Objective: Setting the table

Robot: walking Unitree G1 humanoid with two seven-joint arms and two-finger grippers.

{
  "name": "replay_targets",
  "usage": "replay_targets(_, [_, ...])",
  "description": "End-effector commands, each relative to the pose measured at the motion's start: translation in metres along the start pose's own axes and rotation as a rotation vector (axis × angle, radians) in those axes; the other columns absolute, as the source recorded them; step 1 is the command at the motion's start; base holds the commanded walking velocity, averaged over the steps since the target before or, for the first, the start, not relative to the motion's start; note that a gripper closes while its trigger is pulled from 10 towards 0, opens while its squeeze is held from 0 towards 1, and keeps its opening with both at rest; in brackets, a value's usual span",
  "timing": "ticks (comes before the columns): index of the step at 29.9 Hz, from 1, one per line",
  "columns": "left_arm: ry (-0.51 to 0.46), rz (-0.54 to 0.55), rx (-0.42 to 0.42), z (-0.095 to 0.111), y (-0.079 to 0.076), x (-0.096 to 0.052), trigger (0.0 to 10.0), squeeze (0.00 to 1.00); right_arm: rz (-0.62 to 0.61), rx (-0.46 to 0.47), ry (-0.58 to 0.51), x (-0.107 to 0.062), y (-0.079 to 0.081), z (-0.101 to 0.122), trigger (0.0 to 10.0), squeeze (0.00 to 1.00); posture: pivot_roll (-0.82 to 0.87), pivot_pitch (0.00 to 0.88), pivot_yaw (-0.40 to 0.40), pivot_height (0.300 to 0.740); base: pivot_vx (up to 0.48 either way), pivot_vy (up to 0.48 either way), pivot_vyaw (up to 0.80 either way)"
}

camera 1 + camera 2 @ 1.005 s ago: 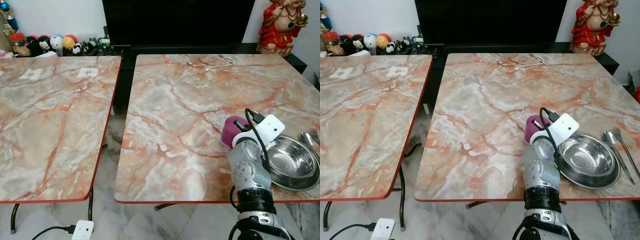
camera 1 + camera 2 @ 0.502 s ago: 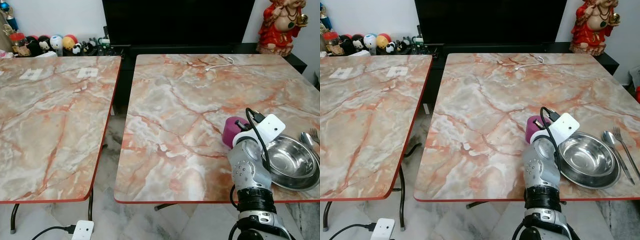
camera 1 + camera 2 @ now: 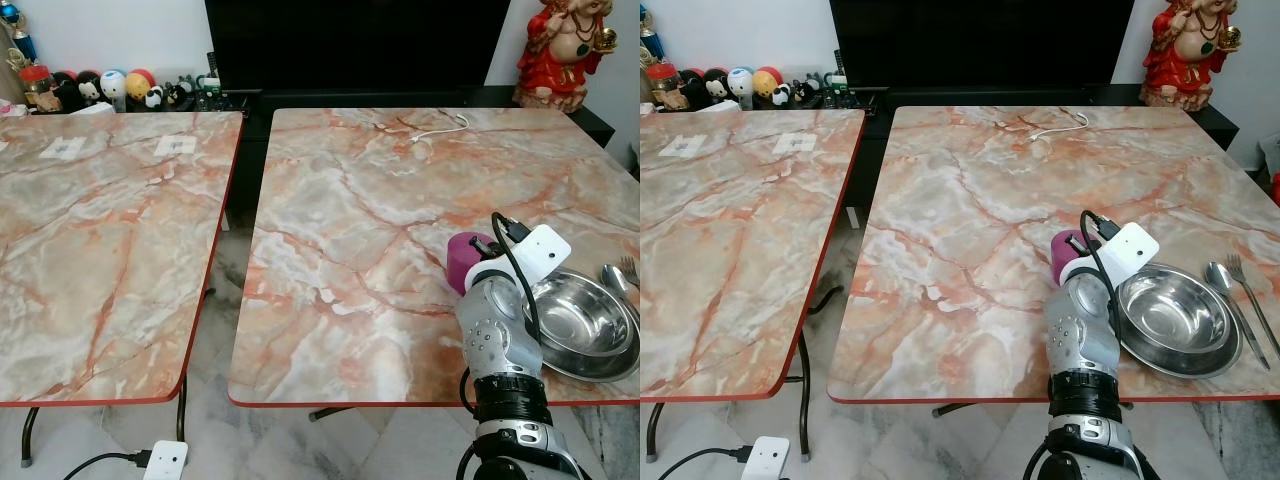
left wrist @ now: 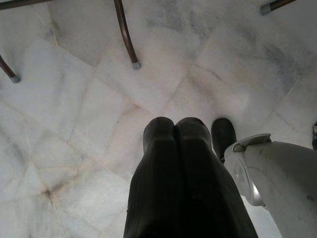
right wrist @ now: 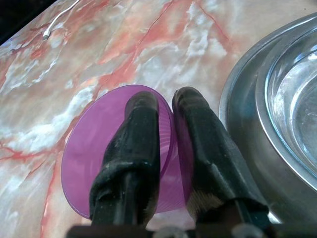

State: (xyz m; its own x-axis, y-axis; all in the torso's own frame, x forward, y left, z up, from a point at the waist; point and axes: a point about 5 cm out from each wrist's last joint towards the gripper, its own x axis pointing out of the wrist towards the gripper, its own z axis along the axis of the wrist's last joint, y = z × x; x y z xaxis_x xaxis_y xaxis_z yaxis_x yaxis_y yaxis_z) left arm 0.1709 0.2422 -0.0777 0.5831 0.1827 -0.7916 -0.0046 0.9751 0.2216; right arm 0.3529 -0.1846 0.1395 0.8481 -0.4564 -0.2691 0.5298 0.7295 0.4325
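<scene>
- Left eye view: your right gripper [image 3: 480,262] is down at the near right part of the marble table [image 3: 380,190], closed on the purple cup [image 3: 466,259]. The cup sits just beside the steel bowl [image 3: 578,323], which rests in a steel plate [image 3: 560,362]. At the right edge you can make out the tips of a spoon [image 3: 612,277] and a fork [image 3: 629,268].
- Right eye view: here the place setting reads more fully. The plate and bowl are laid, and the spoon and fork lie side by side just right of the plate. A white cable [image 3: 1058,125] lies at the far side of the table. Judging from this, the setting is nearly done; the cup is the piece left to release.
- Left wrist view: your left gripper [image 4: 174,130] hangs idle over the tiled floor [image 4: 89,124], its two fingers pressed together with nothing between them.
- Right wrist view: one finger sits inside the cup and the other outside, pinching its wall. The cup looks tilted toward the camera, close by the plate's rim; I cannot tell whether its base rests flat on the table, so check that before you let go.
</scene>
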Motion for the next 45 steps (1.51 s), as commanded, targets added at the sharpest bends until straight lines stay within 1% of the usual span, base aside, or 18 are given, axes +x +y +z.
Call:
replay_targets(1, [0.027, 0.005, 0.002, -0.006, 0.001, -0.001, 10.0, 0.0, 0.017, 0.016, 0.002, 0.0, 0.005, 0.001, 10.0, 0.0, 0.03, 0.018, -0.006, 0.74, 0.0, 0.0, 0.0])
replay_targets(2, [0.027, 0.005, 0.003, -0.006, 0.001, -0.001, 10.0, 0.0, 0.016, 0.017, 0.009, 0.0, 0.005, 0.0, 10.0, 0.2, 0.03, 0.017, -0.006, 0.74, 0.0, 0.0, 0.0])
replay_targets(8, [0.027, 0.005, 0.003, -0.006, 0.002, -0.001, 10.0, 0.0, 0.018, 0.022, 0.025, 0.0, 0.006, -0.003, 10.0, 0.15, 0.03, 0.018, -0.006, 0.74, 0.0, 0.0, 0.0])
replay_targets(9, [0.027, 0.005, 0.003, -0.006, 0.002, -0.001, 10.0, 0.0, 0.016, 0.048, 0.037, -0.001, 0.006, -0.005, 10.0, 0.3, 0.03, 0.018, -0.006, 0.74, 0.0, 0.0, 0.0])
replay_targets(10, [0.027, 0.005, 0.003, -0.006, 0.002, -0.001, 10.0, 0.0, 0.016, 0.048, 0.037, -0.001, 0.006, -0.005, 10.0, 0.3, 0.03, 0.018, -0.006, 0.74, 0.0, 0.0, 0.0])
replay_targets(11, [0.027, 0.005, 0.003, -0.006, 0.002, -0.001, 10.0, 0.0, 0.018, 0.055, 0.038, -0.001, 0.006, -0.005, 10.0, 0.68, 0.03, 0.017, -0.006, 0.74, 0.0, 0.0, 0.0])
replay_targets(12, [0.027, 0.005, 0.003, -0.006, 0.002, -0.001, 10.0, 0.0, 0.019, 0.058, 0.036, -0.001, 0.006, -0.005, 10.0, 0.94, 0.03, 0.017, -0.006, 0.74, 0.0, 0.0, 0.0])
replay_targets(13, [0.027, 0.005, 0.003, -0.006, 0.002, -0.001, 10.0, 0.0, 0.018, 0.063, 0.025, -0.001, 0.006, -0.003, 10.0, 1.0, 0.03, 0.018, -0.006, 0.74, 0.0, 0.0, 0.0])
replay_targets(14, [0.027, 0.006, 0.003, -0.006, 0.002, -0.001, 10.0, 0.0, 0.015, 0.058, 0.018, -0.001, 0.006, -0.003, 10.0, 0.81, 0.03, 0.018, -0.006, 0.74, 0.0, 0.0, 0.0])
replay_targets(15, [0.027, 0.006, 0.003, -0.006, 0.002, -0.001, 10.0, 0.0, 0.011, 0.052, 0.011, -0.001, 0.005, -0.001, 10.0, 0.81, 0.03, 0.018, -0.005, 0.74, 0.0, 0.0, 0.0])
replay_targets(16, [0.027, 0.006, 0.003, -0.006, 0.002, -0.001, 10.0, 0.0, 0.008, 0.048, 0.006, -0.001, 0.005, -0.001, 10.0, 0.0, 0.03, 0.018, -0.005, 0.74, 0.0, 0.0, 0.0])
replay_targets(26, [0.026, 0.006, 0.001, -0.005, 0.002, -0.001, 10.0, 0.0, 0.001, -0.034, -0.125, -0.002, 0.004, 0.014, 10.0, 0.0, 0.03, 0.016, -0.007, 0.74, 0.0, 0.0, 0.0])
replay_targets(32, [0.026, 0.006, 0.0, -0.005, 0.001, -0.001, 10.0, 0.0, 0.019, -0.041, -0.133, -0.003, 0.005, 0.013, 10.0, 0.0, 0.03, 0.016, -0.008, 0.74, 0.0, 0.0, 0.0])
replay_targets(33, [0.026, 0.007, 0.0, -0.006, 0.001, -0.001, 10.0, 0.0, 0.038, -0.059, -0.156, -0.004, 0.007, 0.014, 10.0, 0.0, 0.03, 0.016, -0.008, 0.74, 0.0, 0.0, 0.0])
replay_targets(34, [0.026, 0.007, -0.001, -0.006, 0.001, -0.001, 10.0, 0.0, 0.096, -0.133, -0.214, -0.008, 0.011, 0.017, 10.0, 0.0, 0.03, 0.017, -0.01, 0.74, 0.0, 0.0, 0.0])
replay_targets(35, [0.026, 0.007, -0.001, -0.006, 0.001, -0.001, 10.0, 0.0, 0.096, -0.133, -0.214, -0.008, 0.011, 0.017, 10.0, 0.0, 0.03, 0.017, -0.01, 0.74, 0.0, 0.0, 0.0])
replay_targets(39, [0.025, 0.009, -0.005, -0.006, 0.001, -0.001, 10.0, 0.0, 0.208, -0.255, -0.303, -0.018, 0.013, 0.017, 10.0, 0.0, 0.03, 0.017, -0.01, 0.74, 0.0, 0.0, 0.0])
replay_targets(45, [0.023, 0.011, -0.008, -0.006, 0.002, -0.001, 10.0, 0.0, 0.334, -0.29, -0.347, -0.026, 0.002, 0.02, 10.0, 0.0, 0.02, 0.015, -0.007, 0.74, 0.0, 0.0, 0.0])
